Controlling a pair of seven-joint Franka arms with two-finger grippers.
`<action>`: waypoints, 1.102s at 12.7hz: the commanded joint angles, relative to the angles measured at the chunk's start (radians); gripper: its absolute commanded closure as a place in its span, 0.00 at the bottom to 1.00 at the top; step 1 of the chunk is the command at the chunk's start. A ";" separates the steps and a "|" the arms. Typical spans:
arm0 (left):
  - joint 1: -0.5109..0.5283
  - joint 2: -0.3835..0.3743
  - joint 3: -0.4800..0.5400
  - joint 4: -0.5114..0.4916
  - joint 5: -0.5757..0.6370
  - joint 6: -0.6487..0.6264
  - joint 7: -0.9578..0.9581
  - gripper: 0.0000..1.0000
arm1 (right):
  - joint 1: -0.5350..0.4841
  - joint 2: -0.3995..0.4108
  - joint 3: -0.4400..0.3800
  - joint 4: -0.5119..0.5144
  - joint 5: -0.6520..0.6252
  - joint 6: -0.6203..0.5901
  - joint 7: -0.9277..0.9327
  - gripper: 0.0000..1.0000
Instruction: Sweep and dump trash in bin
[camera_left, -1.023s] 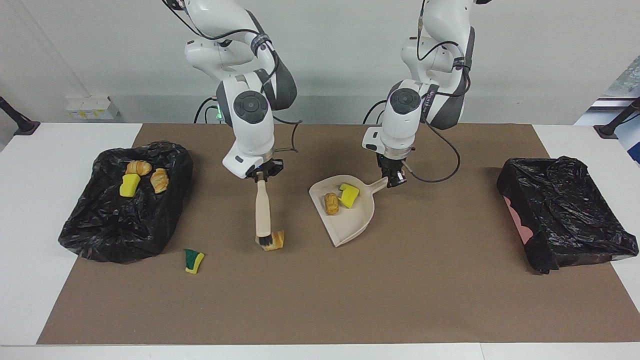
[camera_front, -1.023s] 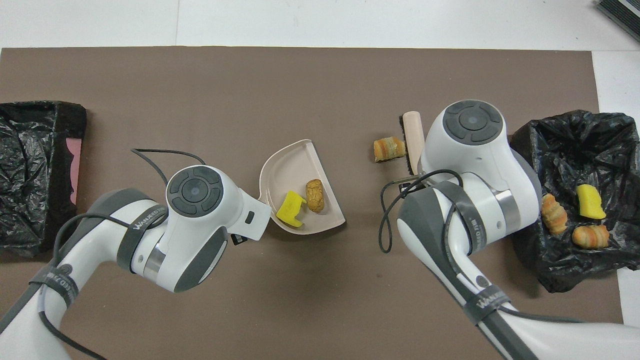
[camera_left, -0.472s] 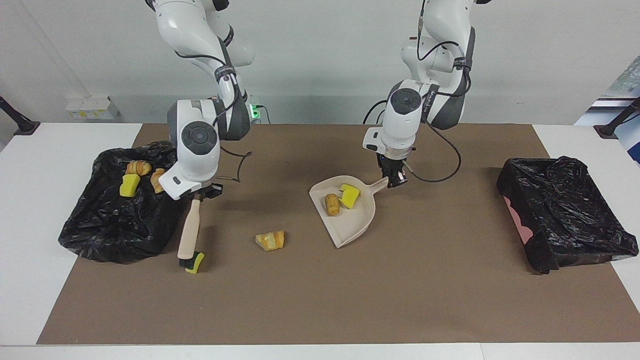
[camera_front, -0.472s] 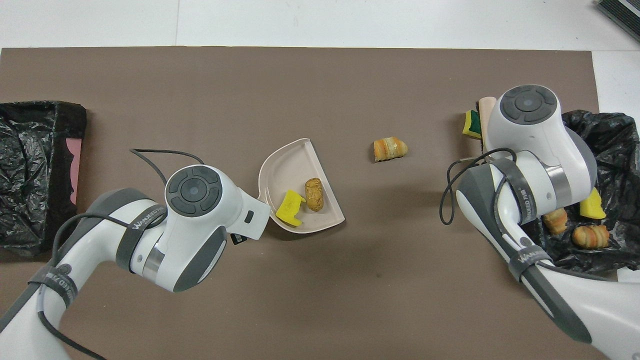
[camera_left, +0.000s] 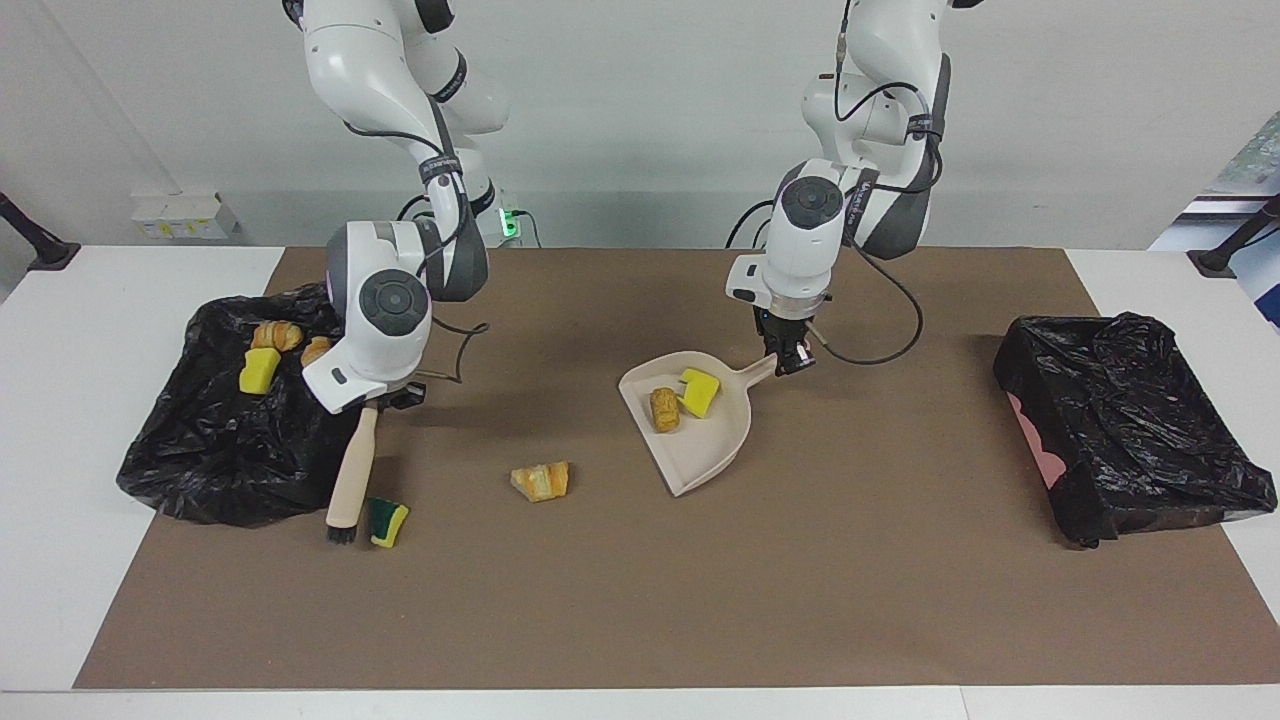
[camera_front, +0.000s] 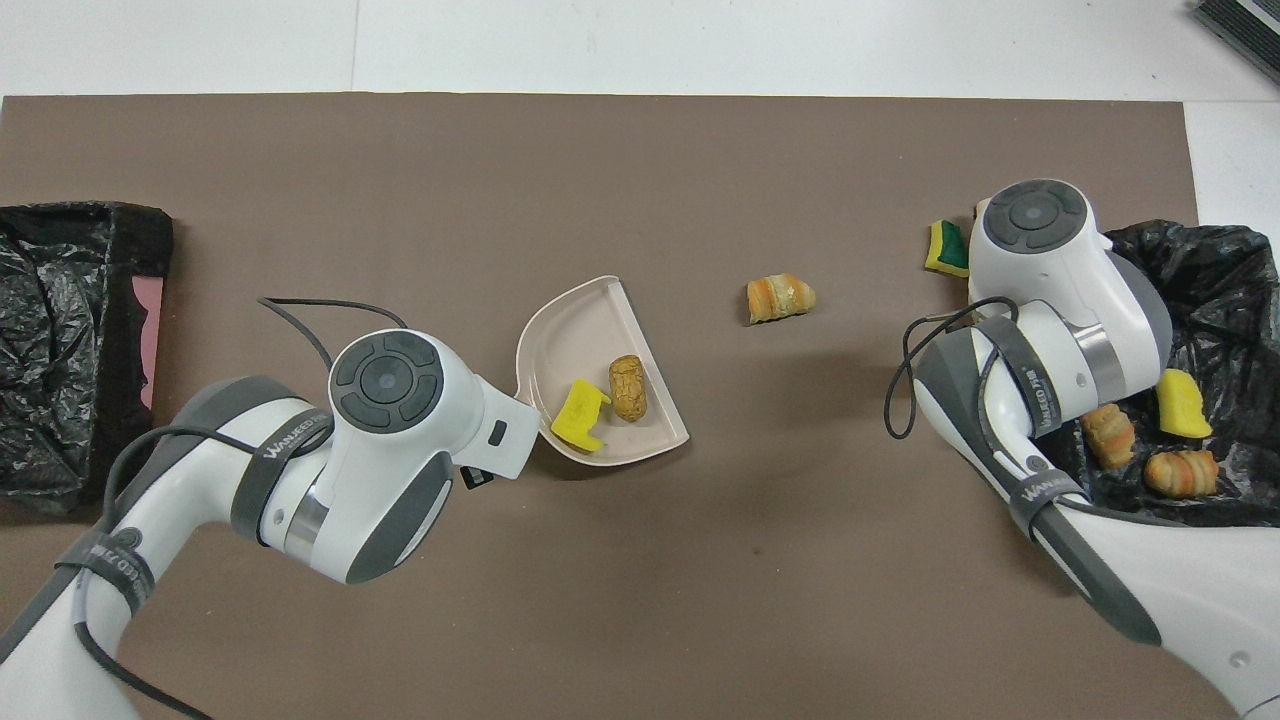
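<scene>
I have the right gripper (camera_left: 385, 397) clenched on the beige wooden-handled brush (camera_left: 352, 470), lower left of frame, bristles beside the green-faced yellow sponge chunk (camera_left: 387, 522): light, soft, sweepable. Left gripper (camera_left: 790, 362) grips the beige plastic dustpan (camera_left: 700, 440) by its handle.

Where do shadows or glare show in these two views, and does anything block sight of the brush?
Facing view: soft shadows on the mat beside the brush and under the dustpan; the bin liner glints.
Overhead view: the right arm's wrist hides nearly all of the brush; the green-faced sponge shows beside it.
</scene>
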 joint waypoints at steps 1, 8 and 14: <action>0.008 -0.031 -0.003 -0.038 0.007 0.026 -0.019 1.00 | 0.017 0.021 0.051 0.015 -0.005 0.009 -0.006 1.00; 0.021 -0.033 -0.003 -0.047 0.007 0.026 -0.077 1.00 | 0.072 0.020 0.156 0.005 0.228 0.032 -0.156 1.00; 0.033 -0.034 -0.003 -0.053 0.007 0.026 -0.079 1.00 | 0.224 0.020 0.188 0.002 0.519 0.097 -0.174 1.00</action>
